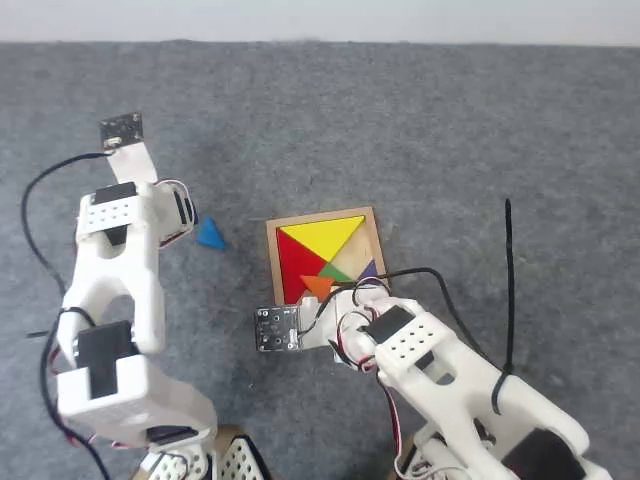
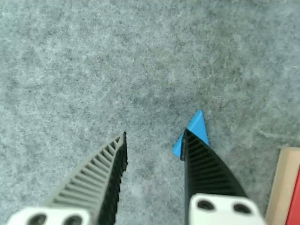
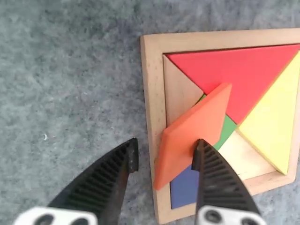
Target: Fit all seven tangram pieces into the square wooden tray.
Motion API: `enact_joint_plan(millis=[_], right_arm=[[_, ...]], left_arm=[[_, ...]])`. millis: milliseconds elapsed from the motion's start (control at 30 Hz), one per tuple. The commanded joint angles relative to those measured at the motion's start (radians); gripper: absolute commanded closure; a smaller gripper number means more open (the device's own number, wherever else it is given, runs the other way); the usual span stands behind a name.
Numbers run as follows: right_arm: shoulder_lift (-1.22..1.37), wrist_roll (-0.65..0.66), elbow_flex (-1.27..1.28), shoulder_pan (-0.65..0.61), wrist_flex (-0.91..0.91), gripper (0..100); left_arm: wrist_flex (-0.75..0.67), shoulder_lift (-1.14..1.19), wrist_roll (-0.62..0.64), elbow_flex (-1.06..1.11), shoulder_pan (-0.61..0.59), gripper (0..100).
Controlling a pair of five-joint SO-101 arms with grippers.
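Right wrist view: right claw [image 3: 166, 147] spread, nothing pinched; one finger sits at the edge of the orange piece [image 3: 194, 131], can't tell if it's actually touching

orange piece not seated. It's tilted, near end riding on the tray [image 3: 152, 93] rim, far end lying over the green piece [image 3: 227, 131] and against the red triangle [image 3: 239, 70]. Long axis runs diagonally from the near rim toward the tray centre, high end pointing at the rim beyond the red triangle

dark blue piece [image 3: 185, 187] just beside its low end, yellow triangle [image 3: 272, 126] beyond. Bare wood shows next to the rim and past the green piece; the slot under the orange is hidden

my read on the step: get orange flat
- take it across the short width, near the middle
- lift clear of the rim before turning
- square its long edge to the red triangle's edge, then lower
- don't shove sideways, red and green look likely to shift

Left wrist view: left claw [image 2: 154, 136] spread over the counter [image 2: 93, 56], blue triangle [image 2: 198, 125] at one fingertip, outside the gap, apex pointing away from the claw. It's well apart from the tray, needs fetching after
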Motion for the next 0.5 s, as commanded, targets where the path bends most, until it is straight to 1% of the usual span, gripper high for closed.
enact_joint_plan(millis=[0,267,333,467], right_arm=[[0.016,0.008,0.055,0.002,0.027,83.5],[0.016,0.009,0.057,0.018,0.028,83.9],[0.016,0.012,0.057,0.054,0.025,84.0],[0.018,0.078,0.058,0.160,0.022,84.0]], left_arm=[[0.005,-0.011,0.009,-0.051,-0.006,82],[0.005,-0.011,0.009,-0.051,-0.006,82],[0.005,-0.011,0.009,-0.051,-0.006,82],[0.005,-0.011,0.009,-0.051,-0.006,82]])
